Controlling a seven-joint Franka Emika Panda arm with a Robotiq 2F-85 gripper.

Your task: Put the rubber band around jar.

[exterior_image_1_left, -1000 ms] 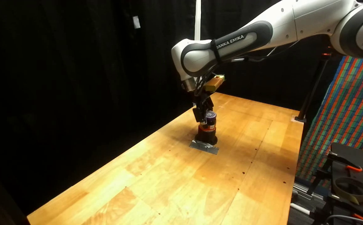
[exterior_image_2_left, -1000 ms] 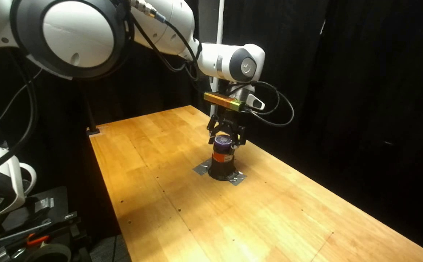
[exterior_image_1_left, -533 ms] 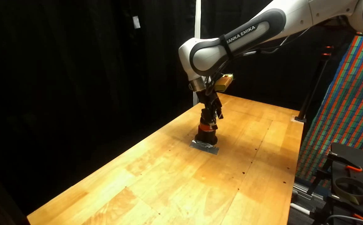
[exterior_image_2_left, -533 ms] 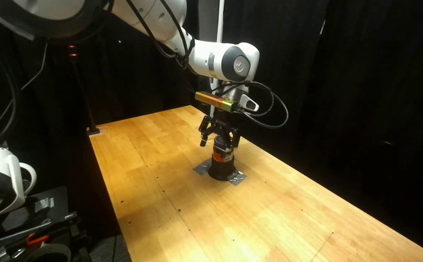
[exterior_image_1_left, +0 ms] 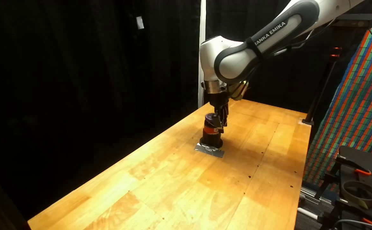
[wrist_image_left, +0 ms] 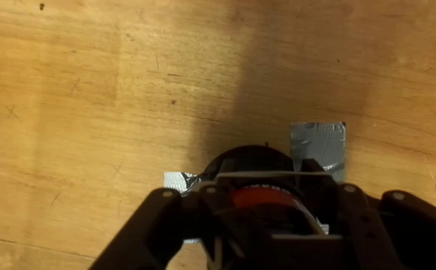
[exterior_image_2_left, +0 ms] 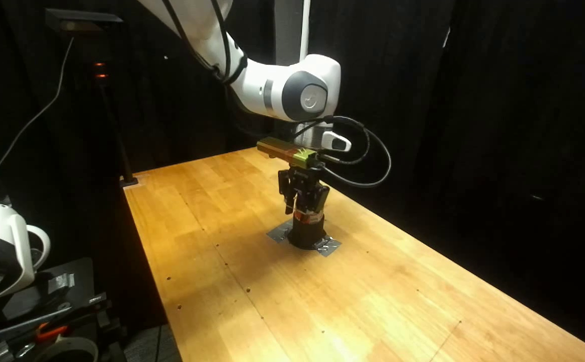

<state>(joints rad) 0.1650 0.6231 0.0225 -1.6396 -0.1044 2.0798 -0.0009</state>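
The jar (exterior_image_2_left: pixel 308 217), dark with an orange-red middle band, stands upright on the wooden table in both exterior views. Its dark flared bottom is taped down. Close against the jar's upper part is my gripper (exterior_image_2_left: pixel 303 209), pointing downward. In the wrist view the gripper (wrist_image_left: pixel 269 168) has its fingers apart, partly brought together, with the jar's orange part (wrist_image_left: pixel 262 197) showing between and below them. A pale rubber band (wrist_image_left: pixel 262 174) stretches across from one fingertip to the other. Another pale strand runs lower; whether the band encircles the jar I cannot tell.
Grey tape strips (wrist_image_left: pixel 318 144) hold the jar's bottom to the table (exterior_image_1_left: pixel 186 179). At the table's far corner stands a black post (exterior_image_2_left: pixel 121 151). A dark side cart (exterior_image_1_left: pixel 361 179) with tools and a tape roll is beyond the edge.
The gripper has shifted across the jar, rightward in an exterior view, and turned more upright. It sits lower, and its jaws have narrowed. The jar stays in place, my gripper still at its top.
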